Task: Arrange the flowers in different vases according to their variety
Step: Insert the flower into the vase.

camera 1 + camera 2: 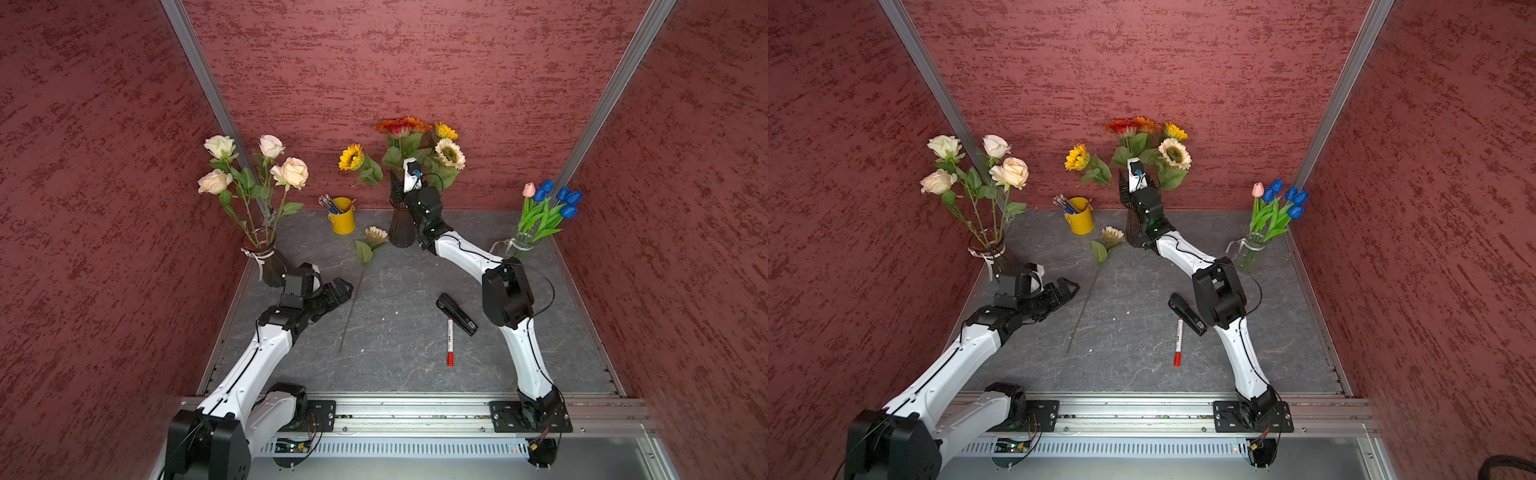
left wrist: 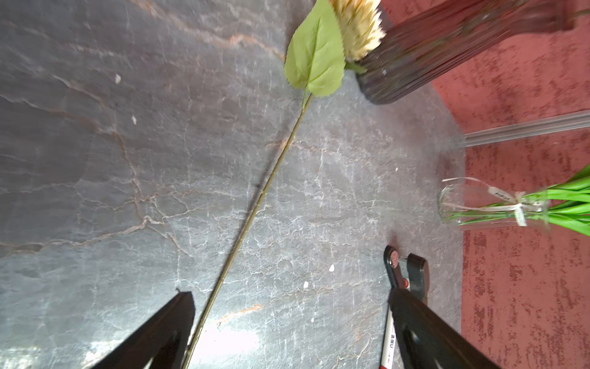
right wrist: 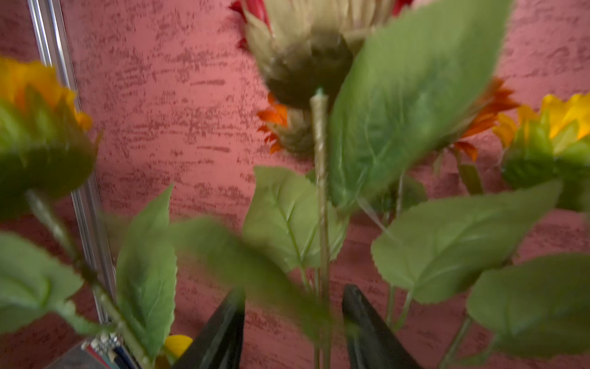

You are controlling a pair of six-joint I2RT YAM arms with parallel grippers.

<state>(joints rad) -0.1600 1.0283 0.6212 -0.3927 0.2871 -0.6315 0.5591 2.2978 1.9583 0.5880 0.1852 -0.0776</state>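
Cream and peach roses stand in the dark flared vase at the left. Orange, yellow and cream sunflowers fill the dark ribbed vase at the back. Blue tulips and a pink one sit in the small clear vase. One cream sunflower lies on the table, and its long stem runs close past one finger of my open left gripper. My right gripper is above the ribbed vase's mouth, jaws apart, with a sunflower stem standing loose between them.
A yellow pen cup stands left of the ribbed vase. A black stapler and a red marker lie beside the right arm. Red walls close in the table on three sides.
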